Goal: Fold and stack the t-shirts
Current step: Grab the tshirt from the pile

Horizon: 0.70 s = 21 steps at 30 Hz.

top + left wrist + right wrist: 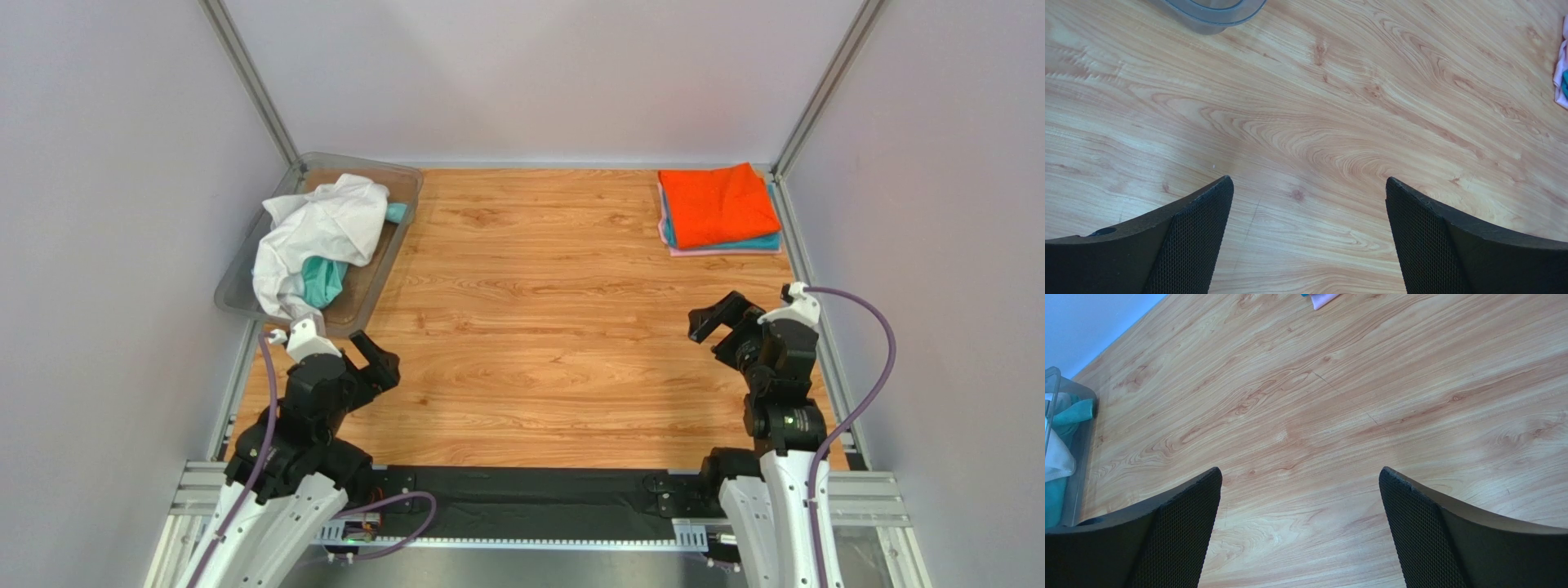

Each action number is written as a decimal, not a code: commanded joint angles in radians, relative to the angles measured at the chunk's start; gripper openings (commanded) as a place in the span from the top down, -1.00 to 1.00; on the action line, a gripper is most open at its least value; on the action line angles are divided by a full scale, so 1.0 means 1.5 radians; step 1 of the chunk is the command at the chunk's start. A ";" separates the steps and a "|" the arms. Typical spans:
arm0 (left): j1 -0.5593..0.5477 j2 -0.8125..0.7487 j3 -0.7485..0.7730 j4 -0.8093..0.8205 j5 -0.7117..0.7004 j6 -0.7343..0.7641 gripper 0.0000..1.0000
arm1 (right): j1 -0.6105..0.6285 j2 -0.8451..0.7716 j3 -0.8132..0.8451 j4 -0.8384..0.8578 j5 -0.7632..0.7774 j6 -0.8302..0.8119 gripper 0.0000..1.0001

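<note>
Left gripper [1308, 187], right gripper [1300, 476]: jaws wide apart, empty. White tee [321, 227] in clear tray [363, 304], far left, looks soft, floppy, prob. light; pinch a top fold.

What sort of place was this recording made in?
Likely a robot lab work cell, not a home: a wood-grain table boxed in by plain grey panels on metal framing, a clear plastic tray holding a crumpled white t-shirt, and a folded stack of t-shirts.
</note>
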<state>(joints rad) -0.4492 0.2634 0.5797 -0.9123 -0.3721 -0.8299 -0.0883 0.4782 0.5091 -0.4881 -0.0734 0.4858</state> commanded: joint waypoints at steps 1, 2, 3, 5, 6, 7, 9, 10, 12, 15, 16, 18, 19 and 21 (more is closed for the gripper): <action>0.003 -0.001 0.005 0.001 0.004 -0.006 -0.99 | 0.002 0.001 0.010 0.025 0.003 0.010 -1.00; 0.003 0.001 0.004 0.001 0.003 -0.007 -0.99 | 0.002 0.001 0.010 0.024 0.004 0.009 -1.00; 0.003 0.003 0.003 0.002 0.001 -0.008 -0.99 | 0.002 0.002 0.009 0.023 0.004 0.007 -1.00; 0.003 0.015 0.002 0.008 -0.002 -0.009 -0.99 | 0.002 0.008 0.007 0.023 -0.006 0.008 -1.00; 0.003 0.020 0.003 0.012 -0.002 -0.008 -1.00 | 0.002 0.010 0.008 0.026 -0.010 0.007 -1.00; 0.003 0.035 0.006 0.015 -0.002 -0.006 -0.99 | 0.002 0.018 0.010 0.027 -0.016 0.005 -1.00; 0.003 0.053 0.015 0.022 -0.006 -0.001 -0.99 | 0.002 0.026 0.013 0.027 -0.021 0.003 -1.00; 0.003 0.076 0.019 0.039 -0.011 0.004 -0.99 | 0.002 0.031 0.013 0.023 -0.025 0.003 -1.00; 0.003 0.102 0.028 0.065 -0.012 0.010 -0.99 | 0.002 0.034 0.011 0.025 -0.034 0.005 -1.00; 0.003 0.168 0.049 0.119 -0.017 0.028 -0.99 | 0.002 0.038 0.015 0.030 -0.043 0.001 -1.00; 0.004 0.207 0.057 0.129 -0.024 0.033 -0.99 | 0.002 0.035 0.017 0.026 -0.043 -0.001 -1.00; 0.005 0.250 0.087 0.155 -0.036 0.045 -0.99 | 0.002 0.030 0.012 0.027 -0.046 -0.001 -1.00; 0.011 0.287 0.097 0.165 -0.047 0.052 -0.99 | 0.002 0.026 0.010 0.034 -0.050 -0.002 -1.00; 0.024 0.321 0.127 0.198 -0.054 0.068 -0.99 | 0.002 0.025 0.008 0.038 -0.051 -0.006 -1.00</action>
<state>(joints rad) -0.4358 0.6937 0.6998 -0.7433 -0.4065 -0.7830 -0.0879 0.5274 0.5091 -0.4866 -0.1303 0.4850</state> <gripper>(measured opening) 0.996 0.998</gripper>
